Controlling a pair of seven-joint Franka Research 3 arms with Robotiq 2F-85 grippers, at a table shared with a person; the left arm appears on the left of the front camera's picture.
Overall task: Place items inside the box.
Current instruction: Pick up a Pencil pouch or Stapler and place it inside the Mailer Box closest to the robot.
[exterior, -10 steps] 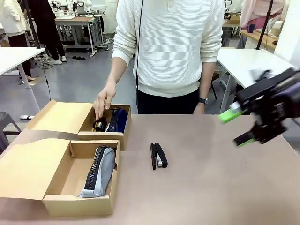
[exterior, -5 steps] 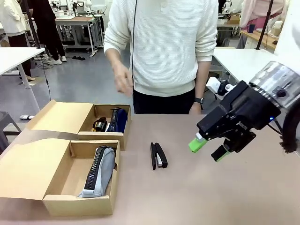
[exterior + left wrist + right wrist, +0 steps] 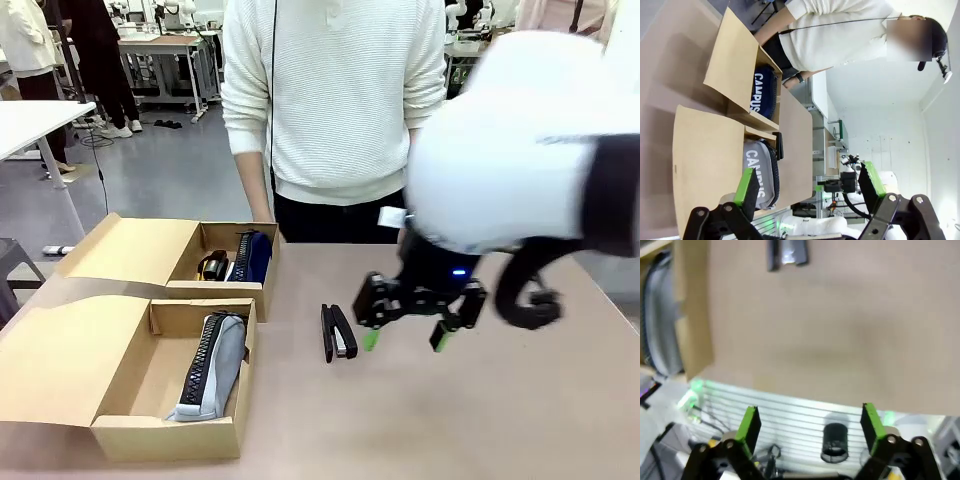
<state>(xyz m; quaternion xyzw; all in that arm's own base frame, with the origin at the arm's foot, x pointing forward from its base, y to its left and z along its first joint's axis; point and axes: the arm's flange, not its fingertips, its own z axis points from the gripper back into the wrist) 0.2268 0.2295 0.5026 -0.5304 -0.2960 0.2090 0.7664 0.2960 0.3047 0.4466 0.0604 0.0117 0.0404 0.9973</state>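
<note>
On the desk (image 3: pixel 500 420), left side, you are looking at two cardboard boxes sitting one behind the other, lids folded open to the left. Far box (image 3: pixel 225 288) is holding the navy blue pouch (image 3: pixel 255 257), standing on edge against its right wall, and a small black-and-yellow item (image 3: pixel 212 266) lying just beside it, too small to tell what. Near box (image 3: pixel 165 440) is holding the grey pencil case (image 3: pixel 215 370), zip facing up, leaning toward the right wall. Left wrist view is showing "CAMPUS" on both pouch and case. Black stapler (image 3: pixel 338 332) is lying on the bare desk, outside both boxes, just right of them. Your right claw (image 3: pixel 405 335) is hanging spread wide just right of the stapler, apart from it. Your left claw (image 3: pixel 807 185) is standing spread too, facing the boxes from well apart. A person (image 3: pixel 340 100) is standing at the desk's far edge.
</note>
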